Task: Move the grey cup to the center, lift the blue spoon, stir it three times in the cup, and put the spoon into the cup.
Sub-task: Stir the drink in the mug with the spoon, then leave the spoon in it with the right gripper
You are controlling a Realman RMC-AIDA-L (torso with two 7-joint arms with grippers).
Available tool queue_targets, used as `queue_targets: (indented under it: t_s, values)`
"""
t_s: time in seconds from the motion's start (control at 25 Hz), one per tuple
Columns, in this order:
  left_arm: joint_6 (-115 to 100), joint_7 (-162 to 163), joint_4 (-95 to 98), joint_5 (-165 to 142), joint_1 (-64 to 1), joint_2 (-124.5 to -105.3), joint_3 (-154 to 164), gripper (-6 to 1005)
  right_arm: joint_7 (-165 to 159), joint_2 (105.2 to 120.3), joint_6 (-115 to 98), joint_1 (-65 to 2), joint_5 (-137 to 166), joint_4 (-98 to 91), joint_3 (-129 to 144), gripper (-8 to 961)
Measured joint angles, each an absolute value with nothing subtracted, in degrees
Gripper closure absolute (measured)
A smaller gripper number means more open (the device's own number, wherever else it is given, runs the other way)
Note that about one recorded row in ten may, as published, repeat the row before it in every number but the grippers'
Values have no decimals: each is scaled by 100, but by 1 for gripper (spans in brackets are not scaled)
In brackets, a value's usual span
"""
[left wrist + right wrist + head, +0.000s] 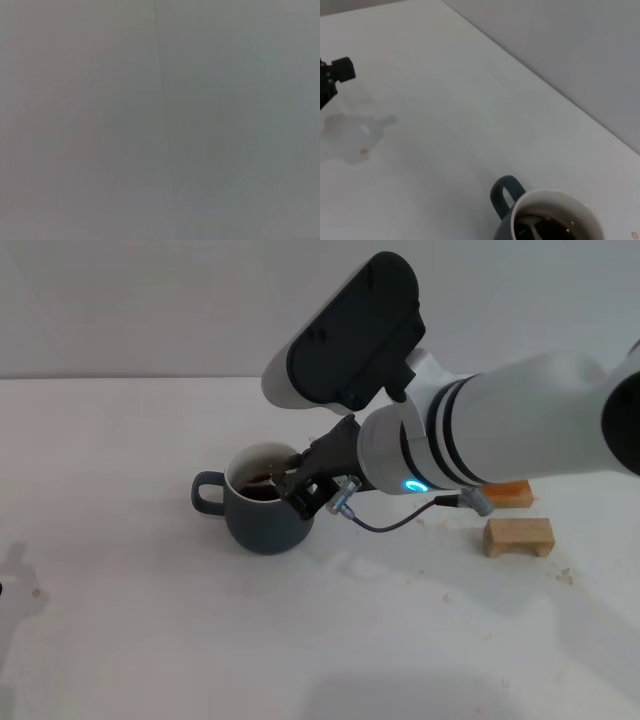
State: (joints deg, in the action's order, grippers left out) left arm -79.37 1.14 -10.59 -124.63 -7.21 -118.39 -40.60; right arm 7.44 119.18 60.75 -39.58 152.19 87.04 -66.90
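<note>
The grey cup (262, 512) stands on the white table, handle to the left, with dark brown liquid inside. It also shows in the right wrist view (547, 220). My right gripper (303, 492) hangs over the cup's right rim, its dark fingers close together. A thin grey metal piece of the blue spoon (536, 228) dips into the liquid; its pale blue handle is hidden by the fingers. A dark part of my left arm (337, 72) shows far off at the table's left side. The left wrist view shows only a blank grey surface.
A pale wooden block (518, 537) lies to the right of the cup, with an orange block (512, 495) behind it, partly under my right arm. A black cable (400, 518) loops below the right wrist. A grey wall runs behind the table.
</note>
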Motion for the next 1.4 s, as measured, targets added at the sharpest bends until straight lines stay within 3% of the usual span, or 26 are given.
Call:
queue_targets:
  t_s: [1.4]
  values:
    - [-7947,114,-1074,-12481,-730,-11830,-4057,1001,906,11918,6111,-3935,15077,8624,-6648,761]
